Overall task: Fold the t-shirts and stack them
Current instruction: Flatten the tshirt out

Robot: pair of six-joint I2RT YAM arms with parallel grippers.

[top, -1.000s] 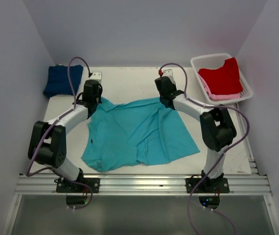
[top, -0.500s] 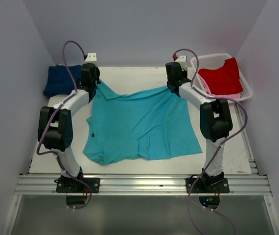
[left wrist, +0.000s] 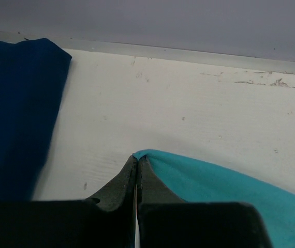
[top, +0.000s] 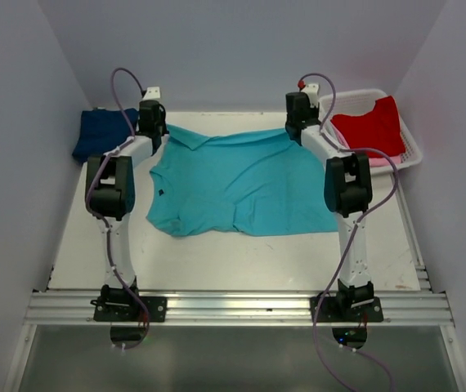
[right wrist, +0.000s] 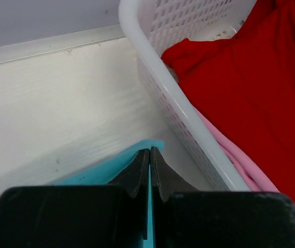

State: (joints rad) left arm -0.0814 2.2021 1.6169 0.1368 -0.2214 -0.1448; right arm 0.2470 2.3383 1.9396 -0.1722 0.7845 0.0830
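A turquoise t-shirt (top: 237,181) lies spread across the far half of the table. My left gripper (top: 156,137) is shut on its far left corner (left wrist: 199,181), near the back wall. My right gripper (top: 298,129) is shut on its far right corner (right wrist: 121,160), beside the basket. A folded navy blue t-shirt (top: 100,134) lies at the far left and shows in the left wrist view (left wrist: 13,113). A red t-shirt (top: 372,126) lies over a pink one (top: 349,152) in the basket; both show in the right wrist view, red (right wrist: 251,98) above pink (right wrist: 240,160).
A white slotted plastic basket (top: 411,147) stands at the far right corner, its rim (right wrist: 158,77) close to my right gripper. The back wall is just beyond both grippers. White table surface (top: 217,261) lies between the shirt and the metal rail (top: 233,309) at the front.
Both arms have stretched toward the back wall, dragging the turquoise shirt away from the front edge and its far edge still dipping between the grippers.
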